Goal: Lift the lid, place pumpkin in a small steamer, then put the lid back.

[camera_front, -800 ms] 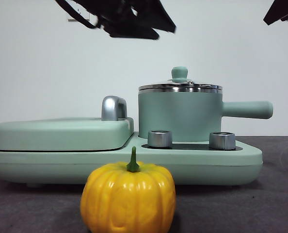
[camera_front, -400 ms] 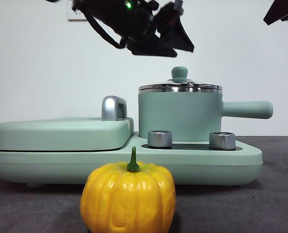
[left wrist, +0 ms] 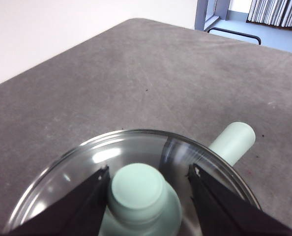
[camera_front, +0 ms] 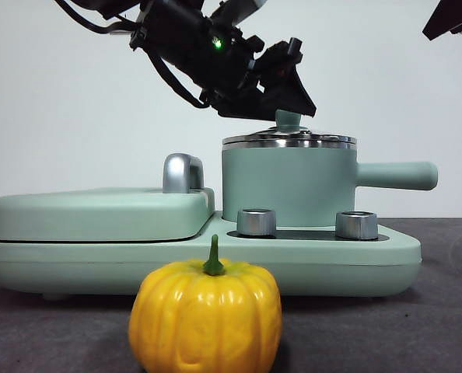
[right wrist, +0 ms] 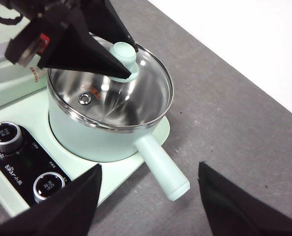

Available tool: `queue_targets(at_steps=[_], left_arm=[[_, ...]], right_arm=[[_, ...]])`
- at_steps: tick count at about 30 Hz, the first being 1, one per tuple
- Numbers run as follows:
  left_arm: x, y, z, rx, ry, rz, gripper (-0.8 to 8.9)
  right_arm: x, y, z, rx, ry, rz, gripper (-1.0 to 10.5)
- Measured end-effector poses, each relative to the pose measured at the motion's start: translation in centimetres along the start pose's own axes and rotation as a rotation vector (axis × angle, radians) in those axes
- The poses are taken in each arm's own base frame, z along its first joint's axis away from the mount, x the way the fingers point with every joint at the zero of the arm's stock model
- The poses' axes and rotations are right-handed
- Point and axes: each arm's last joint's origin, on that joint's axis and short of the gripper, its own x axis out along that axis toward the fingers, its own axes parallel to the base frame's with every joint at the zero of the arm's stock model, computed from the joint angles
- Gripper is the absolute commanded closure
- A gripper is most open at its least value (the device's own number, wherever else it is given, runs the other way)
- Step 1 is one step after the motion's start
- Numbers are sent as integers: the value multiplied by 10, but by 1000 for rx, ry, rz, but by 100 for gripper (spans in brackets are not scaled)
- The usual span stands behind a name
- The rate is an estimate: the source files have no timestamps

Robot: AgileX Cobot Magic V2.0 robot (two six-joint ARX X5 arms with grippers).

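Grey tabletop (camera_front: 449,311) against a plain white wall. Nearest the front camera, the pumpkin (camera_front: 205,317) stands upright on the table, green stem up, just ahead of the mint-green cooker base (camera_front: 394,256) and apart from it. Two chrome dials (camera_front: 256,221) sit on the base's black control panel. Behind the dials stands the small steamer (camera_front: 289,185), its long handle (camera_front: 394,176) pointing sideways past the base's edge. Beside it lies the flat hinged cover (camera_front: 99,211) with its chrome handle (camera_front: 182,172). The lid (right wrist: 121,93) rests on the steamer's rim, closed. The left gripper (left wrist: 148,179) reaches down over the lid; its jaws stand open on either side of the mint knob (left wrist: 138,189), close to it, though contact cannot be confirmed. The right gripper (right wrist: 148,206) hangs high above the table beside the steamer's handle, jaws spread wide and holding nothing.
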Motion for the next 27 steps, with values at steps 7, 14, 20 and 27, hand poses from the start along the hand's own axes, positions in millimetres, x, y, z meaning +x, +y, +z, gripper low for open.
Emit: queue_targets(at_steps=[7,14,20,27], left_arm=[[1,1,-1,-1,5,16,582],[1,1,-1,0,4,27,798],[1,1,0,0,5,27,798],[0,2,2,-1,9,27,799]], right_arm=[[0,0,0,0,0,0,635],[0,0,0,0,0,0,635],[0,0,0,0,0,0,635],[0,0,0,0,0,0,635]])
